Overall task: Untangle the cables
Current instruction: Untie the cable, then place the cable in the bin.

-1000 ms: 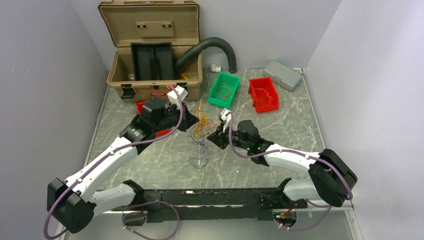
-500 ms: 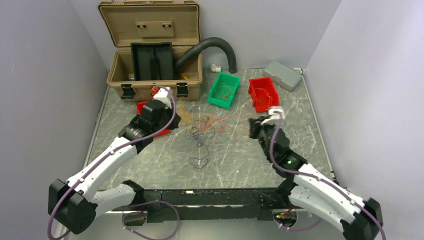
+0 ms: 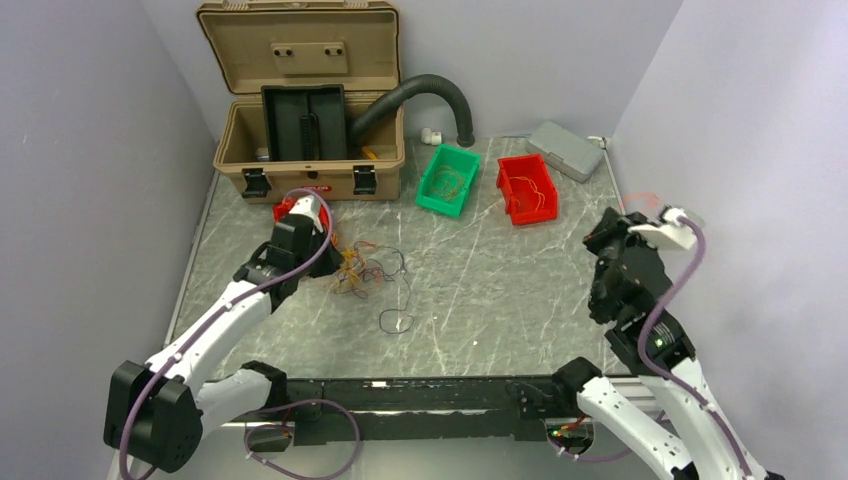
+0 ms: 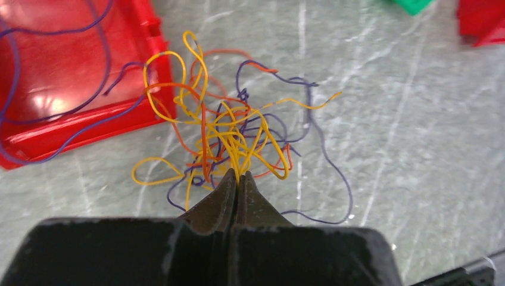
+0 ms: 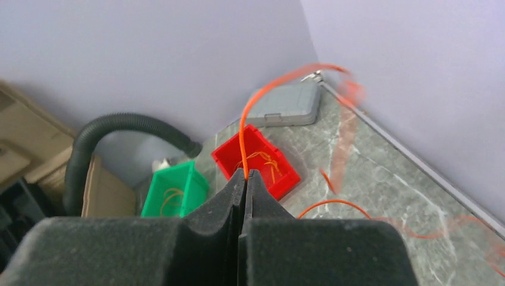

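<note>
The cables are a knot (image 3: 358,268) of thin yellow, orange and dark purple wires lying on the marble table left of centre. My left gripper (image 3: 333,258) is shut on yellow strands at the knot's near edge; in the left wrist view the knot (image 4: 232,128) spreads just ahead of the closed tips (image 4: 238,174). A dark loose strand (image 3: 398,320) trails from the knot toward the front. My right gripper (image 3: 600,235) is raised at the far right, shut on a single orange wire (image 5: 250,116) that curls up and away, blurred, clear of the knot.
A small red tray (image 4: 71,71) with a purple wire lies beside the knot. At the back stand an open tan toolbox (image 3: 305,110), a black hose (image 3: 420,90), a green bin (image 3: 448,178), a red bin (image 3: 527,187) with wires and a grey box (image 3: 565,150).
My right gripper has drawn an orange wire out of the knot and swung far right and up. My left gripper has dragged the knot left toward the small red tray.
</note>
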### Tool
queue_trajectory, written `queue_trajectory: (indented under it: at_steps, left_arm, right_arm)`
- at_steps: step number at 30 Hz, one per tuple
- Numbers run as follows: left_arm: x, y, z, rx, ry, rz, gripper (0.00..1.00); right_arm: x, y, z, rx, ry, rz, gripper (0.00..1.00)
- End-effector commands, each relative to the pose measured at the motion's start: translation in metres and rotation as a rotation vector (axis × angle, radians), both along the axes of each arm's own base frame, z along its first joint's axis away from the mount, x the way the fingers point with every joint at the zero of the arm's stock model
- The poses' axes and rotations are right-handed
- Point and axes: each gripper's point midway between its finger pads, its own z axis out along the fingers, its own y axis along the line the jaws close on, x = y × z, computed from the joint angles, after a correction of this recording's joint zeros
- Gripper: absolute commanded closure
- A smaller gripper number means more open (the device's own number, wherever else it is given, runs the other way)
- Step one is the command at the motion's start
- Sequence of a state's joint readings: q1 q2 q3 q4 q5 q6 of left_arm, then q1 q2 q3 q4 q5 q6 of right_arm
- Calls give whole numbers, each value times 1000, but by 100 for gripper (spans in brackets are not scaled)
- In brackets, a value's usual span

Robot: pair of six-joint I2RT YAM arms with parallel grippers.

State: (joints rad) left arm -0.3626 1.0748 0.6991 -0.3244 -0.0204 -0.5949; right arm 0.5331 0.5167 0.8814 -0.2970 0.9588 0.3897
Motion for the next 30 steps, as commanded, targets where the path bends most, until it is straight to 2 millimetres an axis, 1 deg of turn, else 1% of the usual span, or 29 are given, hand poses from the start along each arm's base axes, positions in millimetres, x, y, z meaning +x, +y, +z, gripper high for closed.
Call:
queue_trajectory:
  at_steps: [1, 3, 4, 6, 7, 8, 10, 12, 17, 21, 23, 24, 26, 28, 30]
  left_arm:
    - [6, -37, 48, -126, -181, -179, 100]
    - [2, -53, 53, -149, -191, -277, 100]
    - [-2, -63, 53, -159, -185, -329, 100]
    - [-5, -72, 47, -133, -163, -370, 100]
    - [-7, -76, 43, -114, -152, -381, 100]
    - [-9, -79, 39, -96, -141, -391, 100]
    - [-14, -86, 30, -82, -120, -413, 100]
    - [-19, -92, 23, -84, -105, -433, 100]
    - [-26, -100, 10, -64, -89, -487, 100]
    - [-23, -99, 5, -8, -123, -498, 100]
    - [-22, -99, 2, 1, -131, -509, 100]
    - [-21, -101, 2, 1, -134, -516, 100]
    - [-22, -104, 0, -3, -139, -542, 100]
    - [-22, -107, -1, -7, -144, -561, 100]
    - [-22, -109, 0, -12, -152, -577, 100]
  right_arm:
    - [31, 54, -24, -128, 184, 246, 100]
    - [42, 75, -27, -143, 212, 336, 100]
    - [46, 83, -24, -145, 210, 369, 100]
    - [55, 97, -13, -155, 199, 420, 100]
    - [58, 103, -4, -160, 182, 442, 100]
    - [62, 108, 11, -165, 152, 465, 100]
    - [68, 118, 36, -189, 117, 502, 100]
    - [76, 132, 57, -212, 89, 555, 100]
    - [109, 174, 91, -230, 34, 672, 100]
    - [149, 209, 103, -231, -42, 719, 100]
    - [172, 221, 112, -237, -68, 713, 100]
    - [181, 225, 124, -242, -97, 705, 100]
    - [204, 236, 129, -259, -102, 693, 100]
    - [228, 242, 127, -271, -92, 660, 100]
    - [247, 246, 123, -281, -77, 642, 100]
